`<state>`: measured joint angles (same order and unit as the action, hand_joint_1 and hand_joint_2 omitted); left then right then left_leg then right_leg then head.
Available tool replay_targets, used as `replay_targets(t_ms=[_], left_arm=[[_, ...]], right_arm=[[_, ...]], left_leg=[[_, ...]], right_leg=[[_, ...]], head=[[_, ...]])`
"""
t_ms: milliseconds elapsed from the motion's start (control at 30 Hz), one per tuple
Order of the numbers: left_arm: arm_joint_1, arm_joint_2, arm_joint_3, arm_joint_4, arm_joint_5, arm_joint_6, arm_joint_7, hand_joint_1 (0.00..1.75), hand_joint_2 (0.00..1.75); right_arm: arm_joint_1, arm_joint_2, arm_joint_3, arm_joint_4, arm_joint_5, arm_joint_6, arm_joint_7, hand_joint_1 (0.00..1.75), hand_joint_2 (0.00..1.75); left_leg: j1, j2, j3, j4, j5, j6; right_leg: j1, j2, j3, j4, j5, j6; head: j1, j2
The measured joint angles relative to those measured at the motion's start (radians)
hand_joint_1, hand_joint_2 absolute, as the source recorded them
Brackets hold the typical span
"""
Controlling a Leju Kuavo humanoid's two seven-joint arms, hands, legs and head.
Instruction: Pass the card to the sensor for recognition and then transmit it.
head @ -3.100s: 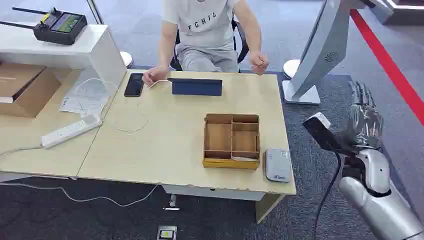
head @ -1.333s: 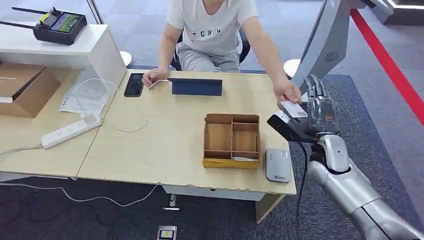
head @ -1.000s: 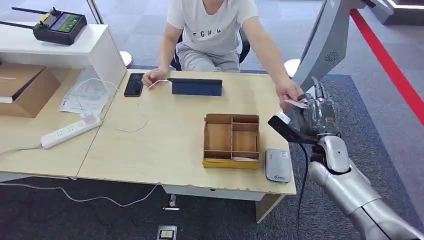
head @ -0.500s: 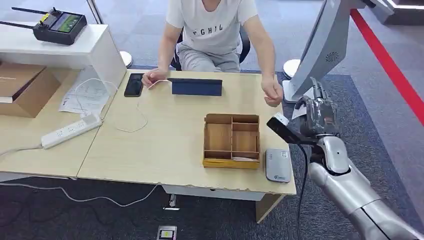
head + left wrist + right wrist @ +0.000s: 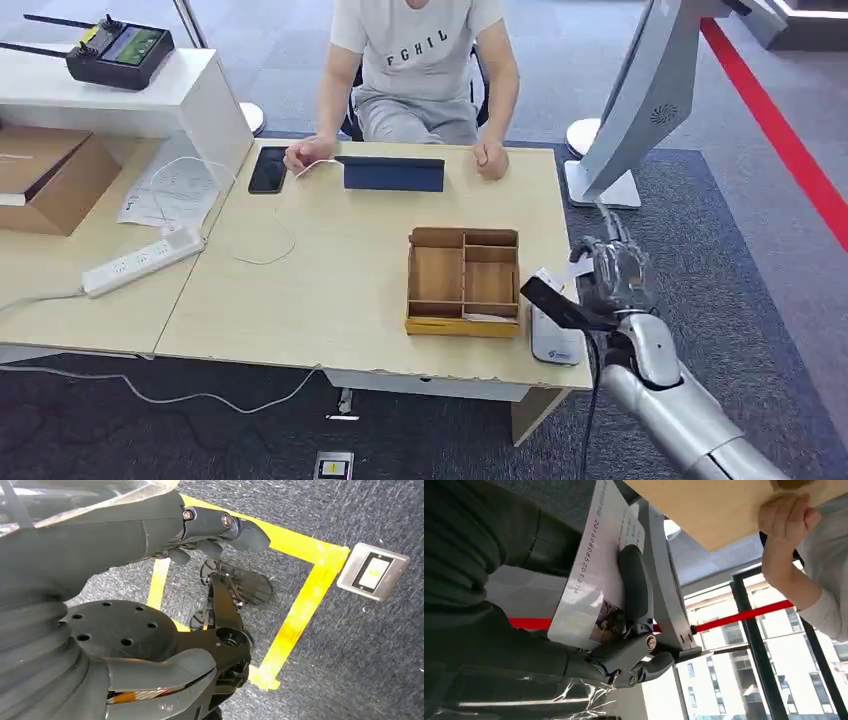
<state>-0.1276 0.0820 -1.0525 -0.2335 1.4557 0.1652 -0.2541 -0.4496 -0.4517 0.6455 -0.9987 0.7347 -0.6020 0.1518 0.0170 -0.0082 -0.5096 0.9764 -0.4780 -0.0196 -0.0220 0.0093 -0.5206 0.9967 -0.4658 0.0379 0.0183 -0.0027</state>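
Note:
My right hand holds a white card just off the table's right front corner, slightly above and to the right of the grey card reader. In the right wrist view, the card shows a printed number and a small photo, with dark fingers pressed across it. My left hand hangs over the carpet with its fingers apart and nothing in it.
A wooden compartment box stands just left of the reader on the table. A person sits at the far side with a fist resting near a blue tablet. A white machine stand rises at the back right.
The person put the card into my right hand and drew their arm back to the table. My right hand then came down and nearer, towards the reader, with the card.

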Motion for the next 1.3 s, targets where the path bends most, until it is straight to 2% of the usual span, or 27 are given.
replay_targets(t_ms=[600,1000,1300], left_arm=[[0.015,0.0,0.0,0.0,0.011,0.0,-0.018,0.0,1.75],[0.018,0.0,0.0,0.0,0.027,0.016,-0.015,0.0,1.75],[0.018,0.002,0.0,0.0,0.027,0.017,-0.015,0.0,1.75]], right_arm=[[0.054,0.023,0.008,0.043,-0.116,0.002,-0.035,1.75,1.75],[0.088,0.065,0.039,0.087,-0.225,-0.007,-0.09,1.75,1.75],[0.11,0.085,0.051,0.119,-0.254,-0.014,-0.093,1.75,1.75]], left_leg=[[0.0,0.0,0.0,0.0,0.0,0.0],[0.0,0.0,0.0,0.0,0.0,0.0],[0.0,0.0,0.0,0.0,0.0,0.0]], right_leg=[[0.0,0.0,0.0,0.0,0.0,0.0],[0.0,0.0,0.0,0.0,0.0,0.0],[0.0,0.0,0.0,0.0,0.0,0.0]], head=[[0.0,0.0],[0.0,0.0],[0.0,0.0]])
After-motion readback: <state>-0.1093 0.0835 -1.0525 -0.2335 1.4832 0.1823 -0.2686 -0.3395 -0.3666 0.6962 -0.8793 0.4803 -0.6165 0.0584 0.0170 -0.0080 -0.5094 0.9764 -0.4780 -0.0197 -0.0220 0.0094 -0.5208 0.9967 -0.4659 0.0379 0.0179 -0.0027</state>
